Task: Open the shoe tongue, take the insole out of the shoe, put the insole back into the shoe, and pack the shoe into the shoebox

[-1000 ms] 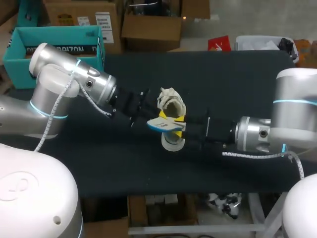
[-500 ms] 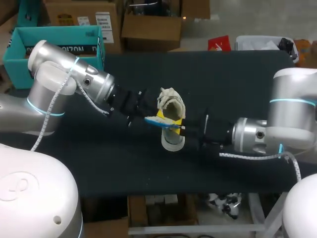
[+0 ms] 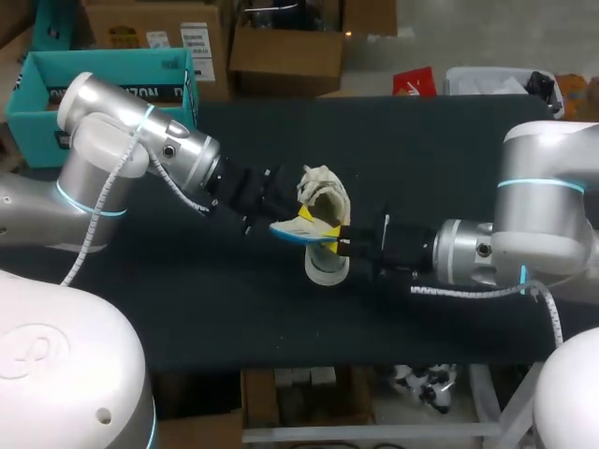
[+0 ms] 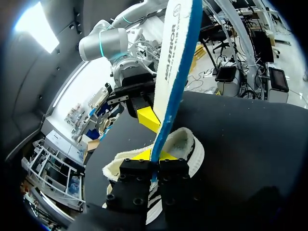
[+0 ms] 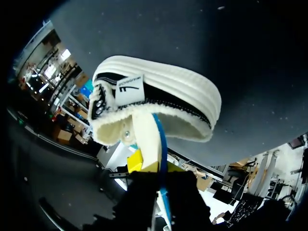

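Insole [image 4: 174, 67] on edge, one end at mouth of shoe [image 3: 326, 267], rest raised clear, probably angled to slide along inside. Left tool [image 4: 155, 168] clamped on insole's lower part. Right tool [image 3: 344, 245] at collar, closed on insole too. Shoe mid-surface [image 3: 421, 150] — shoebox [image 3: 37, 94] far left, well apart.

Both arms converge on the shoe [image 3: 323, 198] at mid-table. The left arm [image 3: 140, 150] bars its left flank and the right arm [image 3: 487, 251] its right. The insole [image 3: 304, 232], held by both grippers, slants across the shoe's opening. Bare black table [image 3: 421, 140] lies open beyond the shoe and along the near edge. The open-topped teal shoebox [image 3: 37, 89] sits off the far-left corner.
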You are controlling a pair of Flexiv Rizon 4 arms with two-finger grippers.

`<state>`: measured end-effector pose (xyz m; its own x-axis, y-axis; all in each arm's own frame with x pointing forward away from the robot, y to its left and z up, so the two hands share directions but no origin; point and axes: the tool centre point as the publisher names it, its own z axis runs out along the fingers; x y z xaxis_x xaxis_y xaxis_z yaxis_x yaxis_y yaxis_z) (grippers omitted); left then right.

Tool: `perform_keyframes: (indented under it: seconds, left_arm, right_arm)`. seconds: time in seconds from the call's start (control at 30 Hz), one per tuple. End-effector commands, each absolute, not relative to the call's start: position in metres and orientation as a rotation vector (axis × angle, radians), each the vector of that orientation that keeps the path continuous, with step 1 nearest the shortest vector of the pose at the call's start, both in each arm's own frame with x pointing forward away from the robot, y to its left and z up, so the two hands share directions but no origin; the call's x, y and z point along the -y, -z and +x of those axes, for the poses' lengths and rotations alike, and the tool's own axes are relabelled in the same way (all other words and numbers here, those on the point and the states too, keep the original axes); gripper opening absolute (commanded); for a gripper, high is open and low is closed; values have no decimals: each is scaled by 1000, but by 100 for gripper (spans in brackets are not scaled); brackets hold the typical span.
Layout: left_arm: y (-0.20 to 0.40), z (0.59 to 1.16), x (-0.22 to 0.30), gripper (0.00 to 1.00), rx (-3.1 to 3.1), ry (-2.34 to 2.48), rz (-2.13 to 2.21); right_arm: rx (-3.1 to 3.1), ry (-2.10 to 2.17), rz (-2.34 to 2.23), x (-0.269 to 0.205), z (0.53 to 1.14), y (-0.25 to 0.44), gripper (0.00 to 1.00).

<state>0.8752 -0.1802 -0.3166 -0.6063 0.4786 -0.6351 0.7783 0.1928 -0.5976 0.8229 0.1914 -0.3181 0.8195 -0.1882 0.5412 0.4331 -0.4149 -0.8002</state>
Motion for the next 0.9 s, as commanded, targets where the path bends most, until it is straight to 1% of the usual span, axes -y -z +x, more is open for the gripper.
perform_keyframes:
  seconds: [0.03, 0.9]
  left_arm:
    - [320, 879, 189, 0, -2174, 1378, 1199]
    - [342, 894, 186, 0, -2220, 1431, 1145]
  right_arm:
    - [175, 706, -1857, -192, 828, 329, 0]
    - [138, 718, -1831, -176, 859, 347, 0]
